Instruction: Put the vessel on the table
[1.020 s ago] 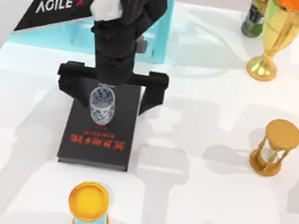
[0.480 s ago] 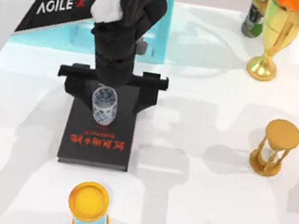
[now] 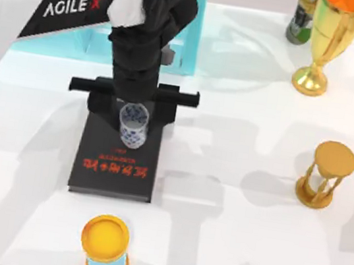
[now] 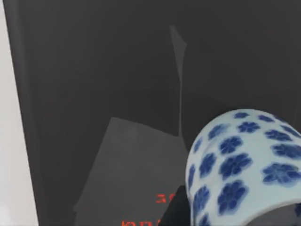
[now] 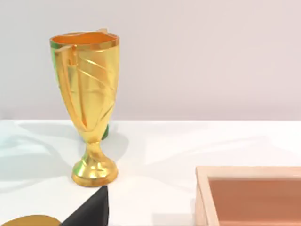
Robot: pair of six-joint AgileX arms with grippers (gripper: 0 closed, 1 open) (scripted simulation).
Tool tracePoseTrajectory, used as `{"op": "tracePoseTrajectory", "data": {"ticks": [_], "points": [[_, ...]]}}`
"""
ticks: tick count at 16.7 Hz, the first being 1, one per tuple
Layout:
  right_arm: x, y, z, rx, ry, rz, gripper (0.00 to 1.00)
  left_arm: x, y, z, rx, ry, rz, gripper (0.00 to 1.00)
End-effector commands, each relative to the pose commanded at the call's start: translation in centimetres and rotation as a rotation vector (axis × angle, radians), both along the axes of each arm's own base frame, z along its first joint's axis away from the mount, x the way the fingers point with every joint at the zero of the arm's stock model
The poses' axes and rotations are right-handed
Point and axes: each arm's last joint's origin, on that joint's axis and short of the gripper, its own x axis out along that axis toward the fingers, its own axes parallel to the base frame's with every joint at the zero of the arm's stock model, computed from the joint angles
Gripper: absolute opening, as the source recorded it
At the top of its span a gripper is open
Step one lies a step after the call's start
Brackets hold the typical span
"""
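On the white table (image 3: 226, 246), the left hand (image 3: 133, 116) is grasping the vessel (image 3: 134, 126) over the black book (image 3: 101, 168).

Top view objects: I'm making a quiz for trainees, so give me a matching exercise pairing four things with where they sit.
Things:
1. vessel
2. golden goblet
3. hourglass
4. yellow-topped cylinder

Places:
A. near edge of the table, below the book
B. far right corner
C. over the black book, at the left gripper
D. right side, midway down

Pairs: 1-C, 2-B, 3-D, 4-A
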Motion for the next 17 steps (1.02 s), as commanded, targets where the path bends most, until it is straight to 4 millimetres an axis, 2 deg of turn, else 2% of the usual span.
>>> {"op": "tracePoseTrajectory", "data": {"ticks": [10, 17], "points": [[0.0, 0.0, 0.0, 0.0, 0.0, 0.0, 1.0, 0.0, 0.0, 0.2, -0.001, -0.002, -0.002, 0.0], [0.0, 0.0, 0.0, 0.0, 0.0, 0.0, 1.0, 0.0, 0.0, 4.9, -0.001, -0.001, -0.001, 0.0]]}}
